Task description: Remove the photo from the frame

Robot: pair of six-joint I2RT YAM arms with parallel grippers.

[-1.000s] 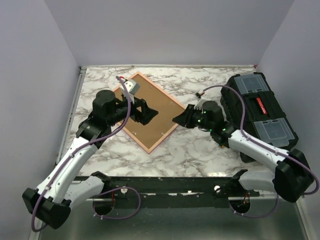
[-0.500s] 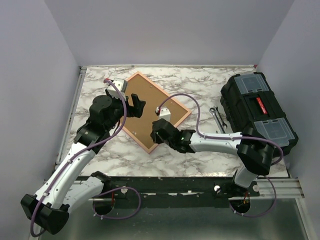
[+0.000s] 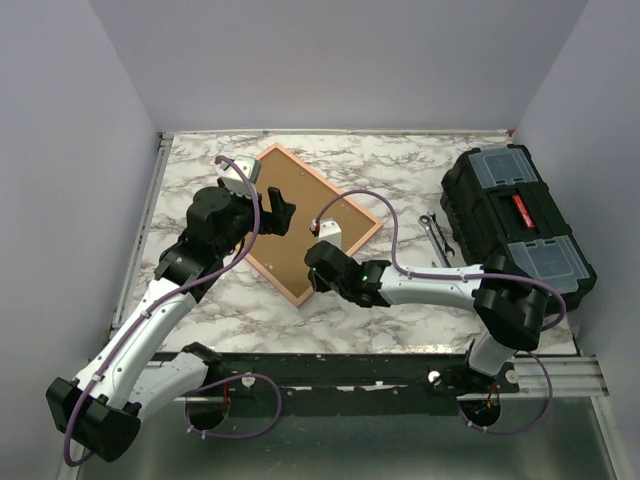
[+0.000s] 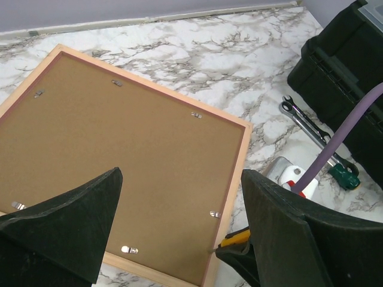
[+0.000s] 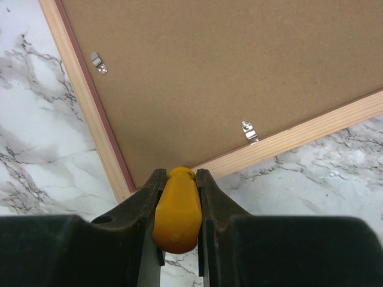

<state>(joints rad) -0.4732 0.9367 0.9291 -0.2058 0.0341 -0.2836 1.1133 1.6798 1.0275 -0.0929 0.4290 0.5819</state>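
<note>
Once past the bare near strip of the marble table, find the right gripper clamped on a stubby yellow handle, one jaw pressed to each side of it. Set low, right at the near corner of the frame, with the handle's front end at the spot where two pale wooden rails join; cannot tell what the tool's tip looks like, hidden as it is behind the handle. Beyond that corner, the frame itself, lying flat on the table with its back upward, turned like a diamond in the top view, a thin pink line inside the rails and a brown board filling the middle. No view of the photo, only of the frame's back. Along the board's edges, small metal clips, one close to the yellow handle, another farther up the left rail. Farther in, over the left part of the frame, the left gripper, jaws wide apart and holding nothing, raised clear of the board. Out past the frame's right corner, a wrench flat on the marble, just beside a black toolbox with clear lid compartments, standing at the table's right side.
</note>
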